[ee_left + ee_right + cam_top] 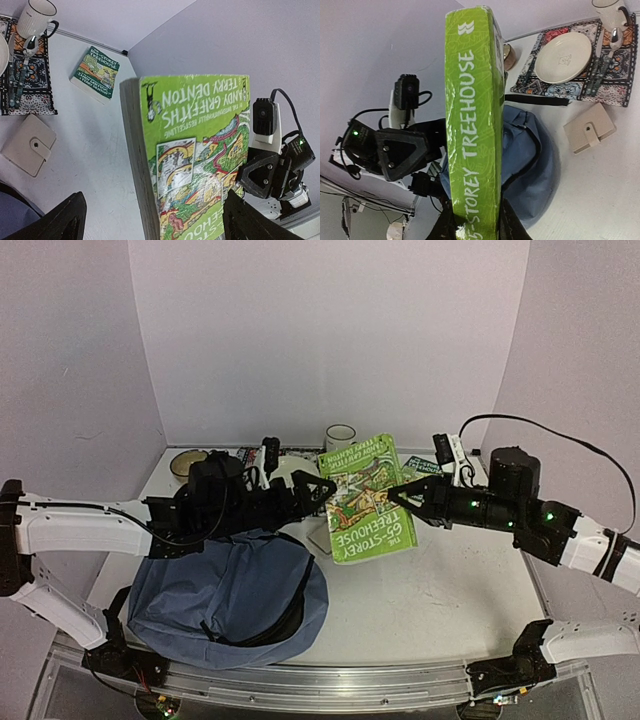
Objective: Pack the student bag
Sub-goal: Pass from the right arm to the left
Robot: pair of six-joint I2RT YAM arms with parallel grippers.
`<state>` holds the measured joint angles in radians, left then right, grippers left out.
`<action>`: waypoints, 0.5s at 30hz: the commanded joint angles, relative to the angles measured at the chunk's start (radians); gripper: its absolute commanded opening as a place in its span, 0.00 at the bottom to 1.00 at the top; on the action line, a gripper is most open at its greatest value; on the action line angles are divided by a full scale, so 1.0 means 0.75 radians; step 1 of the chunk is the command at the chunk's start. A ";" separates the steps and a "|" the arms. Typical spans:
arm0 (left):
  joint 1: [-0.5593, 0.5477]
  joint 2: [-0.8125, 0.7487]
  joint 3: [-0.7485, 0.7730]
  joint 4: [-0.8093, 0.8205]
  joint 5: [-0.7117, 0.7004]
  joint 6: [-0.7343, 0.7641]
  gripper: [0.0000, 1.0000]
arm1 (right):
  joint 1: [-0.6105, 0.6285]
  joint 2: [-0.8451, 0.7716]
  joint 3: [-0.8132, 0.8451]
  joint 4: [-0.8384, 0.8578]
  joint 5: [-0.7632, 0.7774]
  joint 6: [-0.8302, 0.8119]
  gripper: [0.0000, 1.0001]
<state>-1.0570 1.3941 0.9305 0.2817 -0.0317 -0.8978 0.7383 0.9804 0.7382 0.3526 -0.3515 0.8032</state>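
Note:
The student bag point(225, 595), slate-blue with black straps, lies flat at the near left of the table; it also shows in the right wrist view point(532, 165). A green paperback, "65-Storey Treehouse" point(365, 498), hangs in the air above the table's middle. My right gripper point(402, 494) is shut on its right edge, and its fingers point(440, 225) pinch the spine point(472, 125). My left gripper point(322, 492) stands open at the book's left edge. Its fingers point(65, 220) sit wide on either side of the cover point(195, 160) without pressing it.
A second green book point(97, 70) lies at the back right. A beige wallet point(30, 145) rests beside the bag. A patterned placemat point(620, 75) carries a plate point(565, 57), cutlery and a mug point(340, 436). A bowl point(187, 462) sits at the back left.

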 commanded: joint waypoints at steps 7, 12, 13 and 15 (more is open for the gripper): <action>0.027 -0.014 -0.082 0.355 0.229 -0.091 0.96 | 0.002 0.040 -0.009 0.605 -0.190 0.186 0.00; 0.041 0.010 -0.132 0.533 0.332 -0.167 0.93 | 0.001 0.065 -0.014 0.700 -0.235 0.229 0.00; 0.042 0.018 -0.133 0.552 0.344 -0.175 0.91 | 0.002 0.070 -0.016 0.724 -0.239 0.237 0.00; 0.045 0.027 -0.136 0.588 0.371 -0.189 0.87 | 0.002 0.076 -0.015 0.749 -0.248 0.246 0.00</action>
<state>-1.0315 1.3991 0.8339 0.5649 0.1668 -0.9967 0.7383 1.0458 0.7036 0.6743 -0.4839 0.9528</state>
